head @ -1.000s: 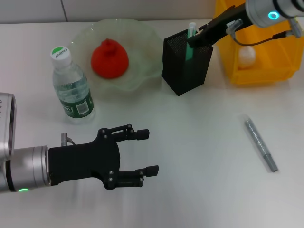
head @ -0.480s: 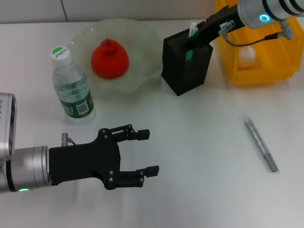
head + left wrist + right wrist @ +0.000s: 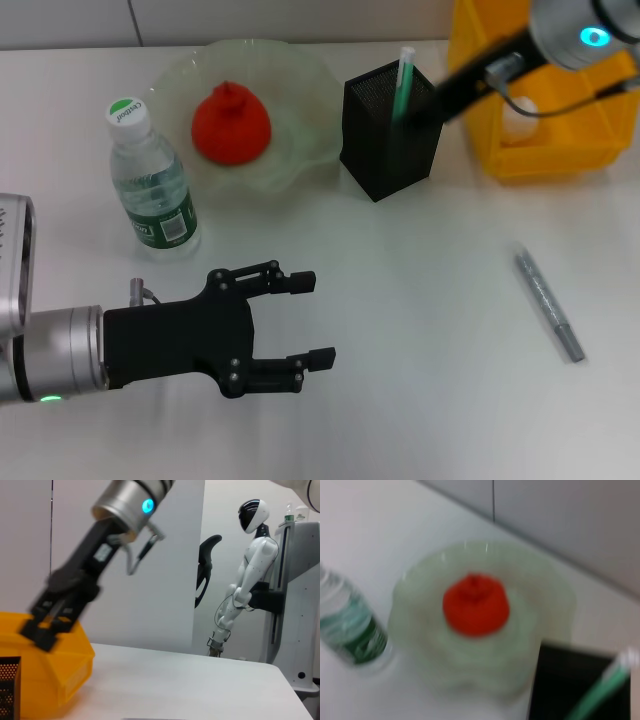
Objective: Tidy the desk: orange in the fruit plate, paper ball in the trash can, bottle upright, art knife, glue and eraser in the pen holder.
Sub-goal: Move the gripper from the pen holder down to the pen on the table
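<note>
From the head camera, the left end effector [image 3: 318, 319] hovers low over the near part of the table [image 3: 420, 330] with its black fingers spread wide and nothing between them, while the right end effector [image 3: 428, 108] reaches from the far right to the far edge of the pen holder [image 3: 390, 140], too smeared to tell how its fingers stand. A green-and-white stick [image 3: 402, 82] leans out of the holder's top. The orange [image 3: 231, 123] sits in the fruit plate [image 3: 305, 80], the bottle [image 3: 150, 185] stands upright just beside the plate's near-left edge, the trash can [image 3: 560, 150] stands right of the holder with a white ball [image 3: 520, 118] inside, and a grey stick [image 3: 548, 304] lies alone on the table's right. Only the left wrist view takes in the room behind: the right end effector [image 3: 47, 630] hanging over the trash can [image 3: 55, 675], a corner of the pen holder [image 3: 9, 685], and a white humanoid figure [image 3: 245, 575]. Closer in, the right wrist view shows the orange [image 3: 476, 604] centred in the plate [image 3: 540, 595], the bottle [image 3: 350, 630] beside it, and the stick [image 3: 602, 685] in the holder [image 3: 560, 680]
</note>
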### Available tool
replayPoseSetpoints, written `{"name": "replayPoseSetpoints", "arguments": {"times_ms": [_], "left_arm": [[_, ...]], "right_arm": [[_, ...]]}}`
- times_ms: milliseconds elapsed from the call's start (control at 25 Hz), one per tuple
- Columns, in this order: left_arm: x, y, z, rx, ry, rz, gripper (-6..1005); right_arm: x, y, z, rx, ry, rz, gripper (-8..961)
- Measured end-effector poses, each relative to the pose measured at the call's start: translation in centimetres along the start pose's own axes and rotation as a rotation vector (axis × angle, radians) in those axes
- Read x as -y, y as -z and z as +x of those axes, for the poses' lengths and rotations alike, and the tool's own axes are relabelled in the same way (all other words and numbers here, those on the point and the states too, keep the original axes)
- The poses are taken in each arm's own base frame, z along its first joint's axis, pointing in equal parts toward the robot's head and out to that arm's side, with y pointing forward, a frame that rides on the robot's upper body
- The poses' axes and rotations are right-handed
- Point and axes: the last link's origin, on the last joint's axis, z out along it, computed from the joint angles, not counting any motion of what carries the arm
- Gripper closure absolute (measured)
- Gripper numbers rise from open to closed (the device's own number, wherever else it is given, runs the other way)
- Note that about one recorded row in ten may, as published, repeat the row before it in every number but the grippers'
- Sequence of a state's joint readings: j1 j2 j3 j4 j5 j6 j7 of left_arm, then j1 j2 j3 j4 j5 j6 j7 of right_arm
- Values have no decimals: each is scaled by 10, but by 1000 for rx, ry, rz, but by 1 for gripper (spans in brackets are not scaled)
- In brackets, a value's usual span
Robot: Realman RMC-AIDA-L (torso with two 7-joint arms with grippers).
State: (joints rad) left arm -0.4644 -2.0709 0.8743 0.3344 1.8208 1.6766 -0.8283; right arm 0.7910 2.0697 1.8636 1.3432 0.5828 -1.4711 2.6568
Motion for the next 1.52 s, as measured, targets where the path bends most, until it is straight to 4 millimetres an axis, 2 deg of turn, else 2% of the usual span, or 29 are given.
{"name": "replayPoseSetpoints", "arguments": {"times_ms": [80, 240, 280, 360, 480, 680, 1000, 1320, 1440, 1520], "left_arm": [[0, 0, 0, 0, -1, -1, 201], [0, -1, 1, -2, 0, -4, 201], [0, -1, 1, -3, 1, -5, 201], [0, -1, 1, -3, 1, -6, 201], [0, -2, 1, -4, 2, -7, 201], [1, -2, 2, -5, 0, -8, 201], [1, -3, 2, -6, -2, -10, 201], [1, -2, 3, -6, -3, -10, 201], [1, -2, 3, -7, -3, -11, 201], [1, -2, 3, -7, -4, -12, 201]], "right_arm": [[-1, 12, 11, -100, -46, 21, 236], [1, 16, 26, -208, -90, 63, 237], [4, 16, 36, -264, -115, 80, 240], [5, 14, 41, -286, -127, 84, 246], [10, 5, 64, -365, -190, 59, 255], [15, -7, 83, -416, -257, 31, 271], [25, -16, 95, -453, -284, 83, 295], [28, -27, 99, -447, -298, 83, 320], [28, -30, 102, -451, -304, 81, 545], [28, -32, 103, -450, -308, 80, 560]]}}
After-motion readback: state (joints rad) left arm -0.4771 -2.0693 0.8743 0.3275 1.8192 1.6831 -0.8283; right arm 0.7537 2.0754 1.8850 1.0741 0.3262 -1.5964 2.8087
